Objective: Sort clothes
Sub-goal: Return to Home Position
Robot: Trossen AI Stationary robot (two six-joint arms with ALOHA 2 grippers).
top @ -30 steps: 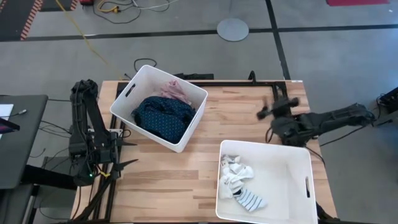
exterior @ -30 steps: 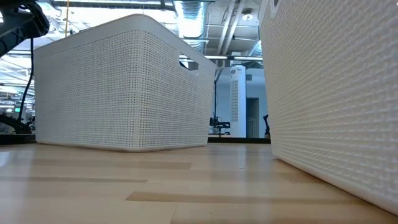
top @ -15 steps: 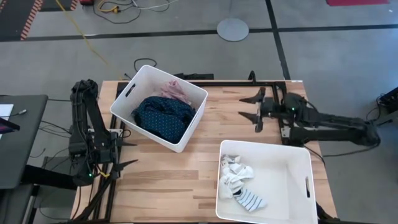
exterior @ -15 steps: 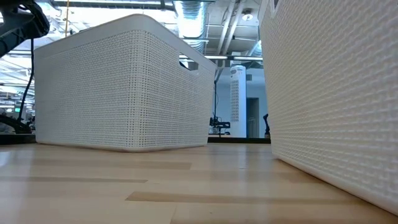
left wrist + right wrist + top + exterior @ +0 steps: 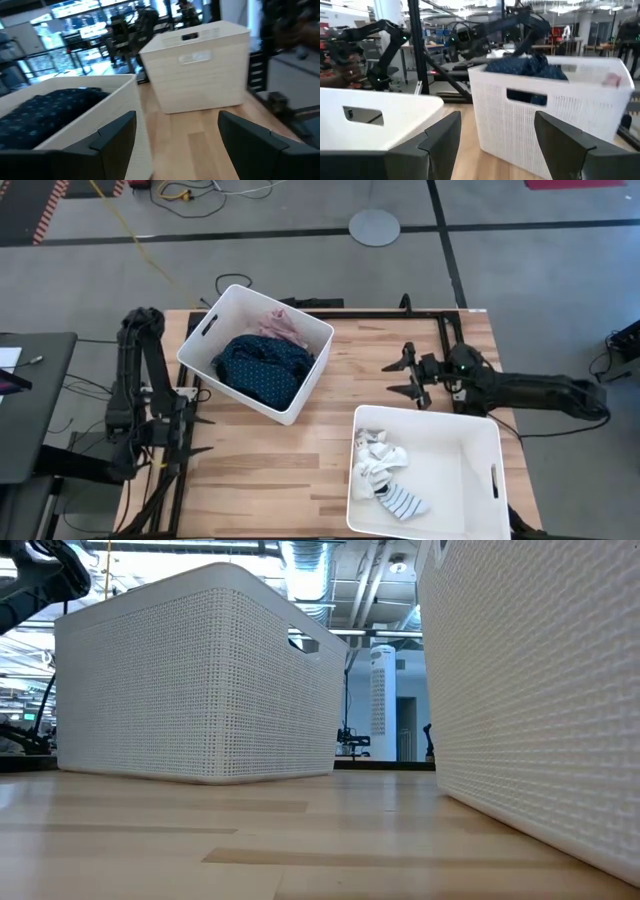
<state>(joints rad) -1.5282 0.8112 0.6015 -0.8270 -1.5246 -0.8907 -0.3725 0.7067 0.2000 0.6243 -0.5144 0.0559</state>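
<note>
Navy garment (image 5: 262,365) and pink garment (image 5: 283,326) fill the far bin (image 5: 225,305), socks (image 5: 385,470) the near bin (image 5: 495,435). Your right tool (image 5: 405,376) hangs wide, empty, over the desk (image 5: 260,470) between them; lift it home clear of rims. Left tool (image 5: 197,434) waits wide at the left edge.

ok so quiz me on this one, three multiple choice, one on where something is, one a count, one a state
1. Where does the navy dotted garment lie?
A on the bare table
B on the floor
C in a bin with the pink garment

2. How many white bins stand on the table?
A one
B two
C three

3. The right gripper is:
A open, holding nothing
B shut on a sock
C down inside a bin

Answers:
1 C: the high view shows both garments in the far-left bin.
2 B: one bin stands far left and one near right.
3 A: its fingers are spread over bare wood.
</note>
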